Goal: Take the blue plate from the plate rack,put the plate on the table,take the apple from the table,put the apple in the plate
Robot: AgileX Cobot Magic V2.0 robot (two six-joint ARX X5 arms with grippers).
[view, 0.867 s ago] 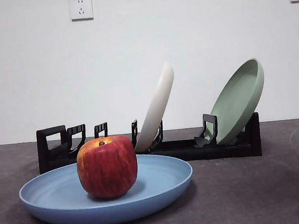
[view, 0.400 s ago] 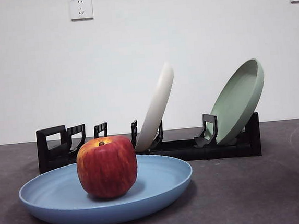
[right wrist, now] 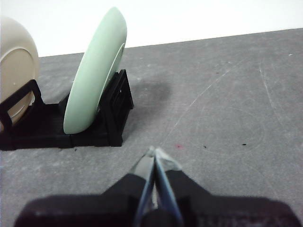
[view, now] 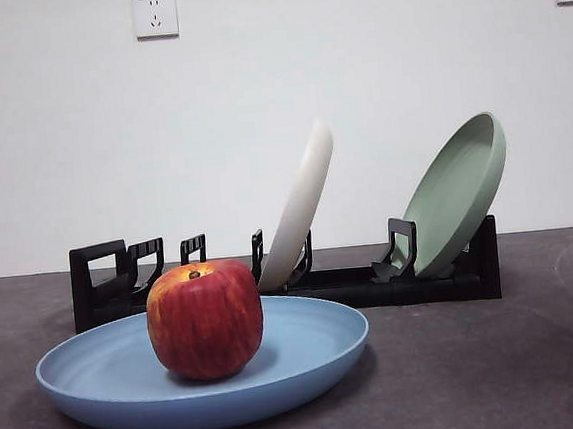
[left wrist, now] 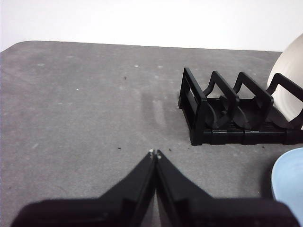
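The apple (view: 205,320) hides part of the plate rack (view: 112,285) (left wrist view crops the blue plate (left wrist: 289,182)).

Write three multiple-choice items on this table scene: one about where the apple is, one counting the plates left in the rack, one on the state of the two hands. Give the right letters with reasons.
1. Where is the apple?
A. In the blue plate
B. On the bare table
C. In the plate rack

2. How many plates stand in the plate rack?
A. None
B. Two
C. Three

3. What state are the left hand and right hand in?
A. Both shut on nothing
B. Both wide open
C. One grips the apple

Answers:
1 A: the apple sits in the blue plate.
2 B: only the cream plate and the green plate lean there.
3 A: each wrist view shows jaws closed together over bare table.
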